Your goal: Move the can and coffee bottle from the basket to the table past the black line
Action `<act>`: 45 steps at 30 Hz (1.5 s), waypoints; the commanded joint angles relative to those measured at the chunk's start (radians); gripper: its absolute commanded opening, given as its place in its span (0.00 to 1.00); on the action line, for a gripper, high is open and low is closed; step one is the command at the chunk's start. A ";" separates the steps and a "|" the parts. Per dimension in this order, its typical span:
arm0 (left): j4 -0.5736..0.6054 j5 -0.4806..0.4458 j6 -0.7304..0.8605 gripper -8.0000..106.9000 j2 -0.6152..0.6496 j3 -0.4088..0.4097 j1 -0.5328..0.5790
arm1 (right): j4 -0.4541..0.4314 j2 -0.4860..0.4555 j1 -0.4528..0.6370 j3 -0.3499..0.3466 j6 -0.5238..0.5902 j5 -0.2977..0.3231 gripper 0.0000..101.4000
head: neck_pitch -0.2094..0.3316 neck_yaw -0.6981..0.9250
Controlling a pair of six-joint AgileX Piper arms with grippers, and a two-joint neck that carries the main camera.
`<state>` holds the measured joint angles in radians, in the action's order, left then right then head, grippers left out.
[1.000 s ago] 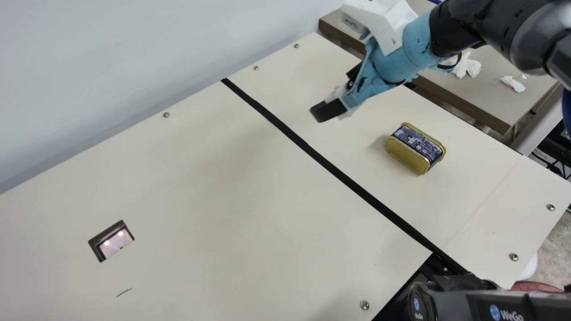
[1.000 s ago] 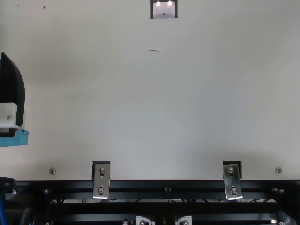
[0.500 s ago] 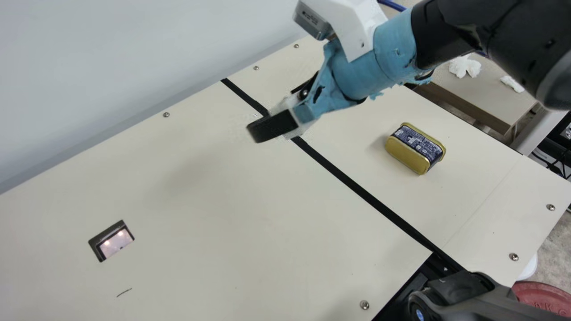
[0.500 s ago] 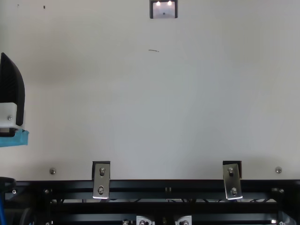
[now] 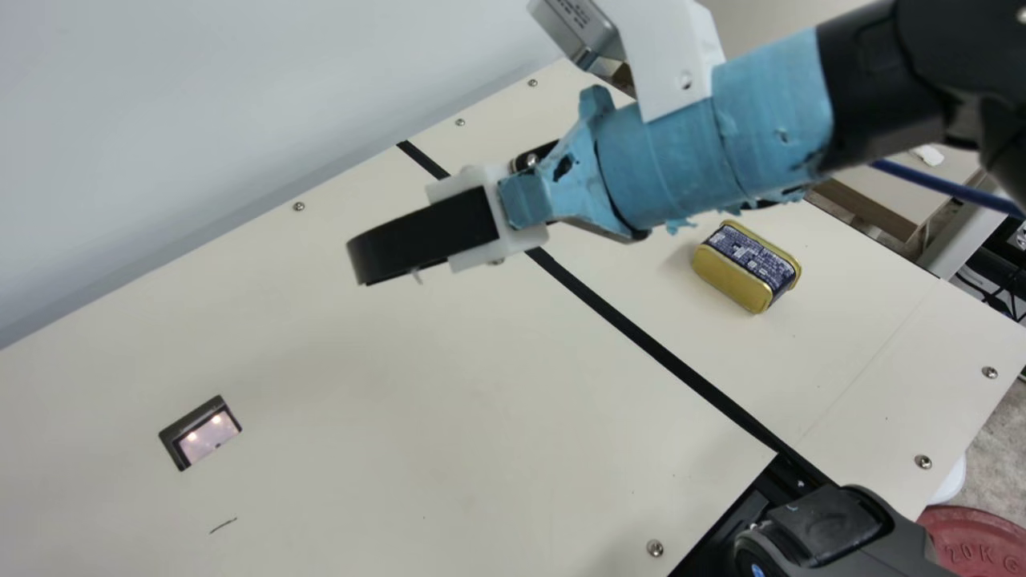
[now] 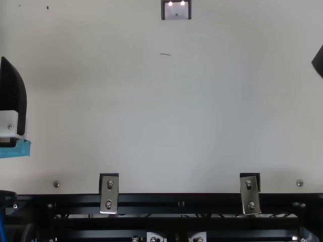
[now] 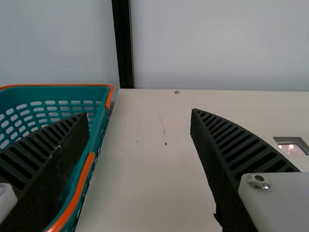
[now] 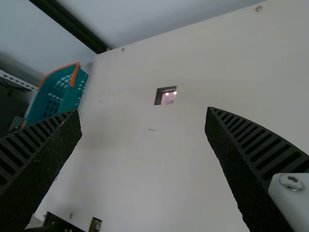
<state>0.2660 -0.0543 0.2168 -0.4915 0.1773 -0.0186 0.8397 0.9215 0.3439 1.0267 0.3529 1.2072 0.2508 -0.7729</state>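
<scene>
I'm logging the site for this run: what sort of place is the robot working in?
Probably a robotics lab or test workshop: a cream table with screws along its edge, a black metal rail bolted at its side, and a robot arm wrapped in blue tape.

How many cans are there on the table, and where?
1: the can is past the black line, toward the main view's right. No other is hidden behind my right arm.
</scene>
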 commanded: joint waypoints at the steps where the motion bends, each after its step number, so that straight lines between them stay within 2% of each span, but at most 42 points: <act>1: 0.000 0.000 0.000 0.85 0.000 0.000 0.000 | 0.040 -0.032 0.006 -0.005 -0.037 0.013 1.00 | 0.026 -0.012; 9: 0.000 0.000 0.000 0.85 0.000 0.000 0.000 | 0.129 -0.131 -0.010 -0.046 -0.170 0.013 1.00 | 0.026 -0.012; 10: 0.000 0.000 0.000 0.85 0.000 0.000 0.000 | 0.121 -0.115 -0.009 -0.041 -0.144 0.015 1.00 | 0.026 -0.012; 13: 0.000 0.000 0.000 0.85 0.000 0.000 0.000 | 0.131 -0.134 -0.010 -0.047 -0.171 0.020 1.00 | 0.026 -0.012; 29: 0.000 0.000 0.000 0.85 0.000 0.000 0.000 | 0.129 -0.135 -0.010 -0.047 -0.171 0.015 1.00 | 0.021 0.005; 39: 0.000 0.000 0.000 0.85 0.000 0.000 0.000 | 0.129 -0.135 -0.010 -0.047 -0.171 0.015 1.00 | -0.014 0.243; 45: 0.000 0.000 0.000 0.85 0.000 0.000 0.000 | 0.129 -0.135 -0.010 -0.047 -0.171 0.015 1.00 | -0.010 0.440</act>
<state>0.2660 -0.0543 0.2168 -0.4915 0.1773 -0.0186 0.9692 0.7864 0.3338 0.9793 0.1819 1.2220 0.2354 -0.3583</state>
